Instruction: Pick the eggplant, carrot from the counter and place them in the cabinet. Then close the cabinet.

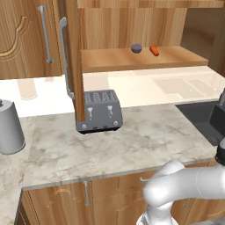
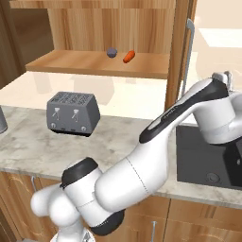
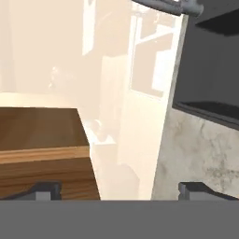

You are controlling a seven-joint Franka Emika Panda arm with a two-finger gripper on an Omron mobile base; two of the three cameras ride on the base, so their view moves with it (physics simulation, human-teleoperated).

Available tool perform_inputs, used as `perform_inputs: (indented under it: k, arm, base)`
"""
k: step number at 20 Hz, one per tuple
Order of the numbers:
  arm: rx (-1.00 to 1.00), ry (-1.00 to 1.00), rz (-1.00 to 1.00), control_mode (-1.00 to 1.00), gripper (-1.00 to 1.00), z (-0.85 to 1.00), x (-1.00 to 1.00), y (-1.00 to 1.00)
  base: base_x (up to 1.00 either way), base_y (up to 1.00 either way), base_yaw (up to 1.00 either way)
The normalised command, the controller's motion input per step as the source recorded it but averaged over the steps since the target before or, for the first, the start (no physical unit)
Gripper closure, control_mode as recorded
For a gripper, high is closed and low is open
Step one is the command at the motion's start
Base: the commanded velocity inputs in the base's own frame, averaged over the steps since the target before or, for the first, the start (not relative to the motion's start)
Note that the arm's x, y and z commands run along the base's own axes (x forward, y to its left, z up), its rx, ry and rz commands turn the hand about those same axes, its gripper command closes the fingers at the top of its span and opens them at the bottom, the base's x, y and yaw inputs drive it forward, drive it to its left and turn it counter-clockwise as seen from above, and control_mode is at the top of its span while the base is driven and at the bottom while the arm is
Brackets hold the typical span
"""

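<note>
Presently the small dark purple-grey eggplant (image 1: 136, 48) and stubby orange carrot (image 1: 154, 50) lie near each other on the brown wooden cabinet (image 1: 145, 60) shelf; the two-finger gripper (image 3: 119, 190) stands fully spread, empty.

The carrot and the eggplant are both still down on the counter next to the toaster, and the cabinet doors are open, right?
Not quite. The carrot and the eggplant already sit side by side on the shelf inside the cabinet, above the toaster on the counter; both base views show it. The doors are open, as you said.
</note>
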Motion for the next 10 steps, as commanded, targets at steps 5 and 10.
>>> perform_inputs:
  k: [5,10]
  arm:
    - [0.03,-0.06,0.42,-1.0,-1.0,-0.05,0.01,0.69]
    - [-0.01,-0.19,0.45,-1.0,-1.0,0.0,-0.59,0.99]
  base:
    - [0.0,0.0,0.0]
    - [0.0,0.0,0.0]
